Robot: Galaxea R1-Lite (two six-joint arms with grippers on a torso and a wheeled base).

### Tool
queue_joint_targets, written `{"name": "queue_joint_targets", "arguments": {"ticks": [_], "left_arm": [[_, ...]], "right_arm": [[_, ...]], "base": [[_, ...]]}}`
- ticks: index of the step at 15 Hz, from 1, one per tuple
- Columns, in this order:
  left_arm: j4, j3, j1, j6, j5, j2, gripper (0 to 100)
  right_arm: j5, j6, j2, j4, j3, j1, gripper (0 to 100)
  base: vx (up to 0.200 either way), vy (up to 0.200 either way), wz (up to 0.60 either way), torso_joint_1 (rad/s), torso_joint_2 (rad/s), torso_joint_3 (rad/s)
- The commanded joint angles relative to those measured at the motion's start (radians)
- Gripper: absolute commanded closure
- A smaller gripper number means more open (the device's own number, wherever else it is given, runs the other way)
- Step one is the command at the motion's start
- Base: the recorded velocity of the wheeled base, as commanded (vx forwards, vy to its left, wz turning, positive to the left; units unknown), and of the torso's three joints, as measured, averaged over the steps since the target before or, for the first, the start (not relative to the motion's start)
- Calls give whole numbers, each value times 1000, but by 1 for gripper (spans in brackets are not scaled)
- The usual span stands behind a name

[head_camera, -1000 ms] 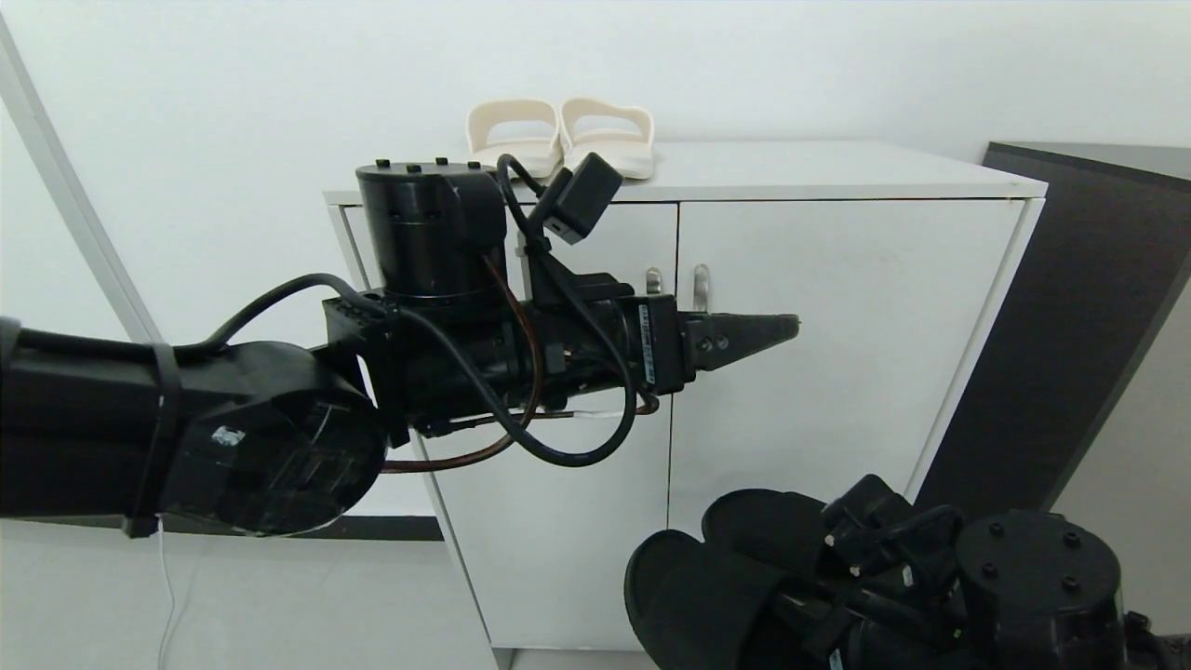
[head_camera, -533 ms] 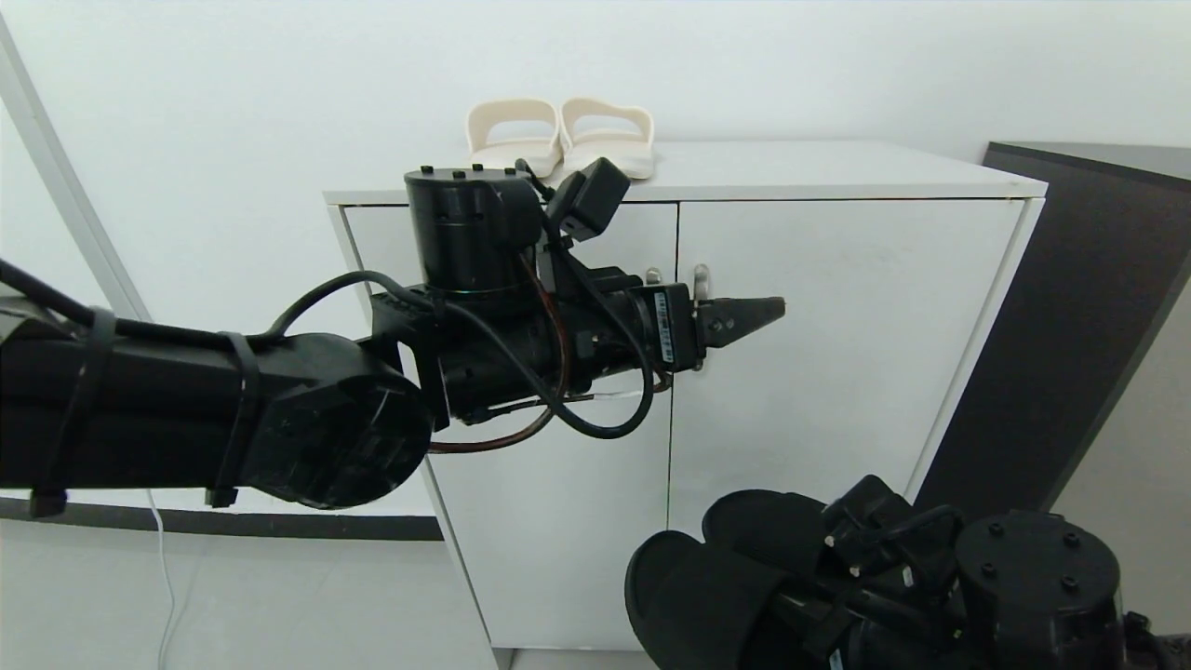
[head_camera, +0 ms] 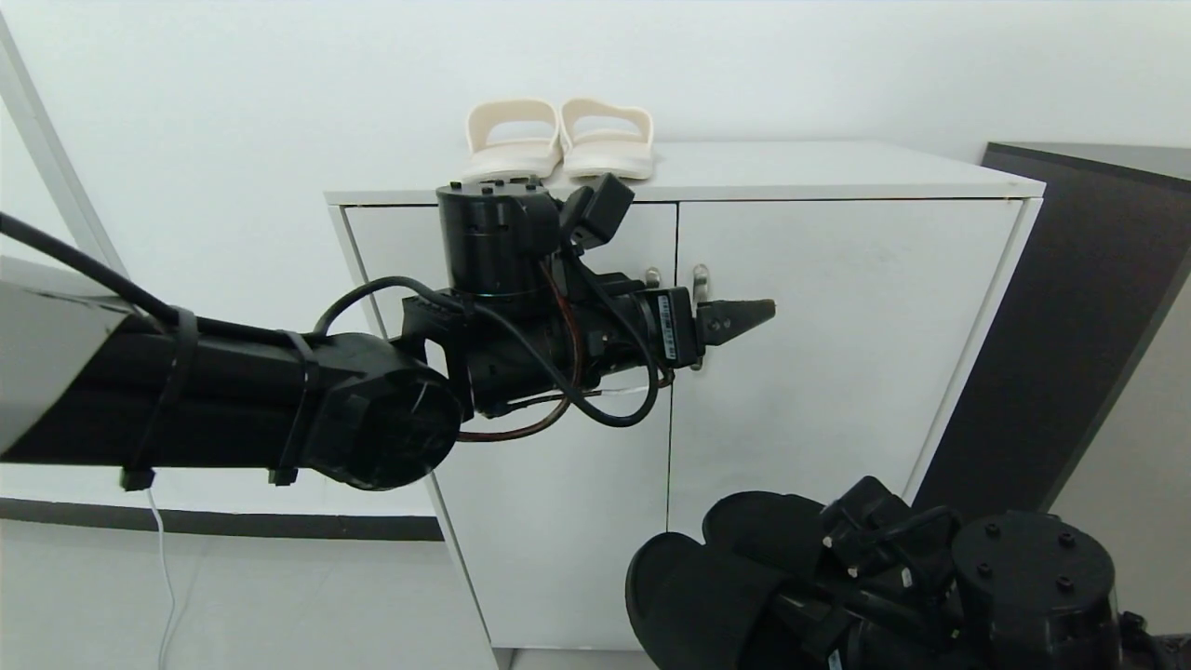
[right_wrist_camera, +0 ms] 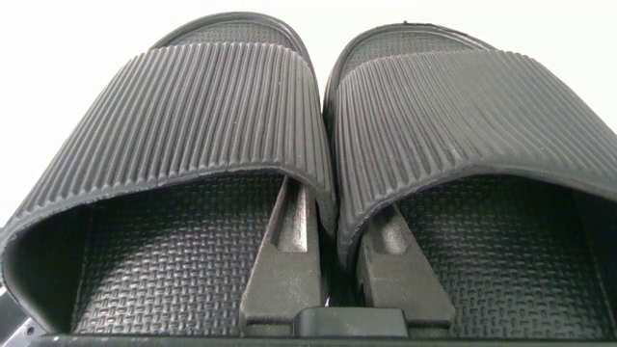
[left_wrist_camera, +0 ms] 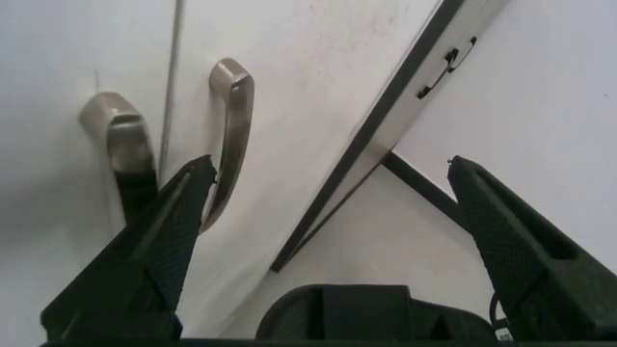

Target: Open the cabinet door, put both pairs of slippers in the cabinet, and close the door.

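The cabinet door (head_camera: 837, 344), centre right of the head frame, is shut. We cannot tell whether anything touches its handle (left_wrist_camera: 229, 135). Over the last second the left gripper (head_camera: 758, 314) has advanced towards that handle. Its jaws stand released, one tip just beside the handle, so we judge a grasp is near. The black slippers (head_camera: 726, 577), lower right, stay clenched in the right gripper (right_wrist_camera: 337, 280). The cream slippers (head_camera: 558, 140) rest on the cabinet top (head_camera: 837, 172), upper centre.

cabinet (head_camera: 837, 326) plain white; handles (left_wrist_camera: 231, 125) brushed silver. cream slippers (head_camera: 558, 140) one plain colour. black slippers (right_wrist_camera: 222, 106): straps ribbed in fine parallel lines, footbeds in small diamond-grid texture. wall (head_camera: 233, 93) white; side panel (head_camera: 1070, 326) dark grey-brown.
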Motion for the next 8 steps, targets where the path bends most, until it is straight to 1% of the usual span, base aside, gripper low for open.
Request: {"name": "queue_joint_targets", "arguments": {"ticks": [1,4,5,8], "left_arm": [[0,-15,-11,0,0,24,0],[5,-41,-17,0,0,38,0],[11,-41,-17,0,0,35,100],[16,-35,-16,0,0,27,100]], "right_arm": [[0,0,6,0,0,1,100],[1,0,6,0,3,1,100],[1,0,6,0,4,2,100],[3,0,4,0,9,2,100]], "base": [[0,0,0,0,0,0],[0,0,0,0,0,0],[0,0,0,0,0,0],[0,0,0,0,0,0]]}}
